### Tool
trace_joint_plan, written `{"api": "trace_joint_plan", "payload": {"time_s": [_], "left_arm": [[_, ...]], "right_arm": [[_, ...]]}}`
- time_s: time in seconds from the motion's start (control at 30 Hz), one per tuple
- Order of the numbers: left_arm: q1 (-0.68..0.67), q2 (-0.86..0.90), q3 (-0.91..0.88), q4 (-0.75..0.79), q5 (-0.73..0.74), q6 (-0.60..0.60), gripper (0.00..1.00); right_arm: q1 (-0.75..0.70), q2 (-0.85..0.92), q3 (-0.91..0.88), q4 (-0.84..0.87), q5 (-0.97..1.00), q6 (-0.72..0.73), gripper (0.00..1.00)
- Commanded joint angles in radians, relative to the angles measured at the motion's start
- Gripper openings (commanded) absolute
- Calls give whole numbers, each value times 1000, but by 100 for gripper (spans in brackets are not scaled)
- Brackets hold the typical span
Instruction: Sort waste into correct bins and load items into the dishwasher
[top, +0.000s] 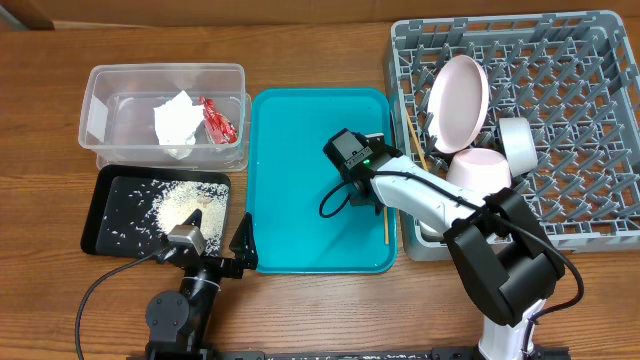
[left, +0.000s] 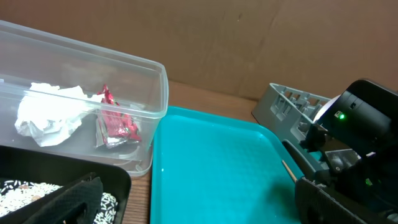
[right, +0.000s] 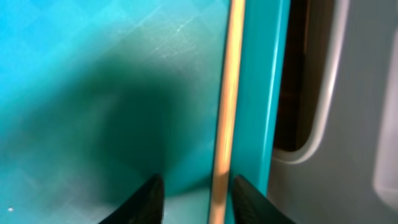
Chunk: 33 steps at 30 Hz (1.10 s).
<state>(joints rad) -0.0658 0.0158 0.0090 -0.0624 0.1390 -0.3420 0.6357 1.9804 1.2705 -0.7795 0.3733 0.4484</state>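
A thin wooden chopstick (right: 227, 93) lies on the teal tray (top: 300, 180) along its right rim; it also shows in the overhead view (top: 386, 226). My right gripper (right: 199, 202) is open and low over the tray, its fingers on either side of the chopstick. A second chopstick (top: 416, 140) leans in the grey dish rack (top: 590, 190), next to a pink bowl (top: 458, 95), a pale bowl (top: 478, 170) and a white cup (top: 516, 140). My left gripper (left: 199, 211) is open and empty by the teal tray's front left corner.
The clear tub (top: 120, 85) at the back left holds the white napkin (top: 176, 122) and the red wrapper (top: 218, 120). The black tray (top: 110, 195) in front of it holds loose rice (top: 175, 205). The right arm spans the gap between rack and teal tray.
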Motion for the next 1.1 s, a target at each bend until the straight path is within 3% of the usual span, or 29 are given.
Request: {"api": "trace_joint_plan", "payload": {"time_s": [0.0,0.1,0.27,0.37,0.63,0.8,1.07], "left_arm": [[-9,-10,-4,-1,8,-10,100],[-9,-10,-4,-1,8,-10,100],[-9,-10,-4,-1,8,-10,100],[-9,-10,-4,-1,8,-10,100],[-9,-10,-4,-1,8,-10,100],[-9,-10,-4,-1,8,-10,100],[-9,-10,-4,-1,8,-10,100]], "right_arm": [[-5,42,-9,-14,-54,-63,31],[1,41,-7,-18,-142,-183,19],[5,35,14,-63,-190,-188,15],[6,24,47,-89,-223,-188,5],[5,-138,156,-135,-224,-211,4],[-31,-269,234,-145,-82,-219,4],[-212,-283,233,3,17,-435,4]]}}
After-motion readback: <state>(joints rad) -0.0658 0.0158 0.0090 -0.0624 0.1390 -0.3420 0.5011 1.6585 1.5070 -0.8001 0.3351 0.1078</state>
